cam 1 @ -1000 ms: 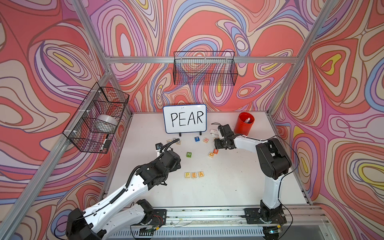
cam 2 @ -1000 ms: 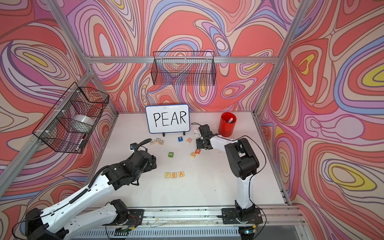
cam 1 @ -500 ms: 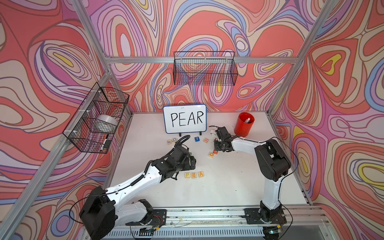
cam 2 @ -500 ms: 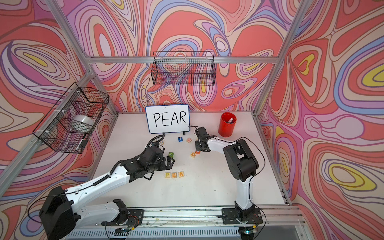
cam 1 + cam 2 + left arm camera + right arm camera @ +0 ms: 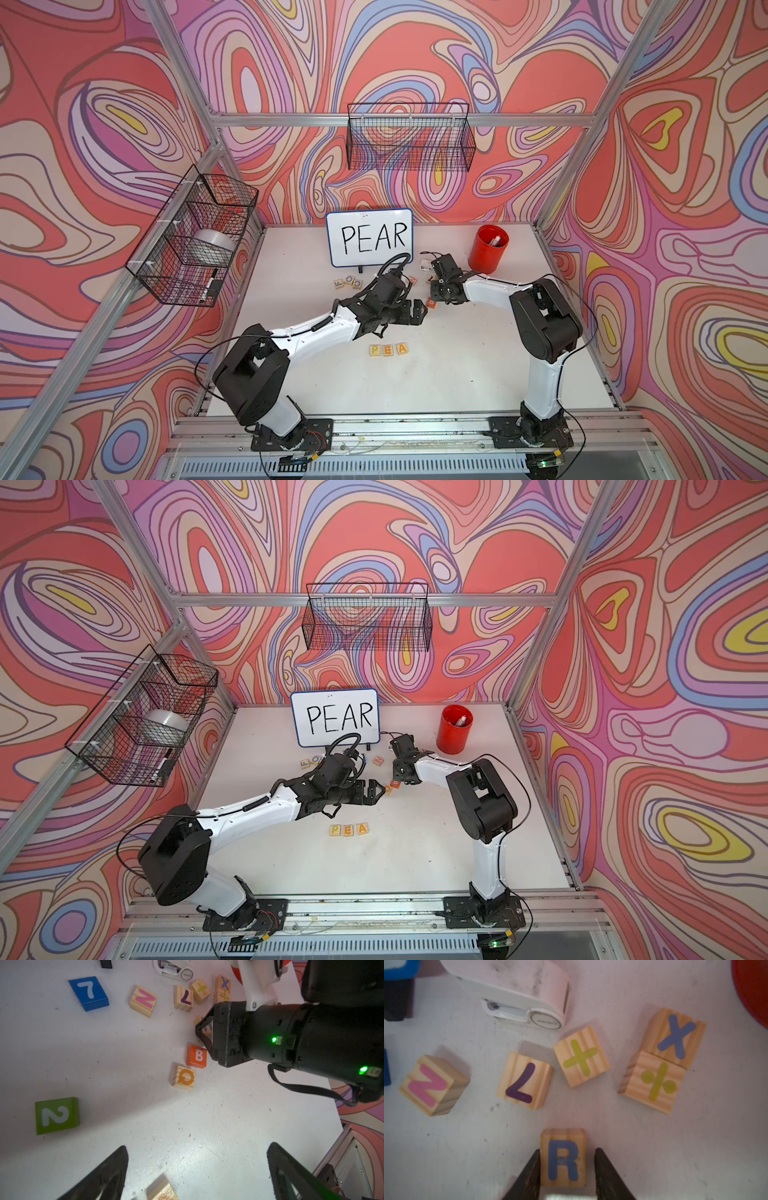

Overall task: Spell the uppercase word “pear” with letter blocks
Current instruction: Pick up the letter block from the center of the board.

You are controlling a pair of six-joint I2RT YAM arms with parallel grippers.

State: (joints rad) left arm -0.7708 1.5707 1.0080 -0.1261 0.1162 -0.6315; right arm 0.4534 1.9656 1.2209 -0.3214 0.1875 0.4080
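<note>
Three letter blocks, P (image 5: 375,350), E (image 5: 388,350) and A (image 5: 402,349), lie in a row on the white table (image 5: 457,374), seen in both top views. The blue R block (image 5: 563,1159) rests on the table between the jaws of my right gripper (image 5: 568,1149). One finger touches it and a thin gap shows at the other. In the top views that gripper (image 5: 434,297) hides the R. My left gripper (image 5: 198,1145) hangs open over bare table, close to the right gripper (image 5: 204,1039), with nothing between its fingers.
Around the R lie wooden N (image 5: 432,1084), L (image 5: 525,1080), plus (image 5: 580,1056), X (image 5: 675,1036) and division (image 5: 654,1082) blocks and a white stapler (image 5: 519,995). Orange B (image 5: 197,1056), Q (image 5: 184,1077), blue 7 (image 5: 89,992) and green 2 (image 5: 56,1114) lie nearby. Whiteboard (image 5: 370,237) and red cup (image 5: 488,249) stand behind.
My left arm has swung from the left side towards the middle, its gripper staying open. The right gripper's jaws have narrowed around the R block.
</note>
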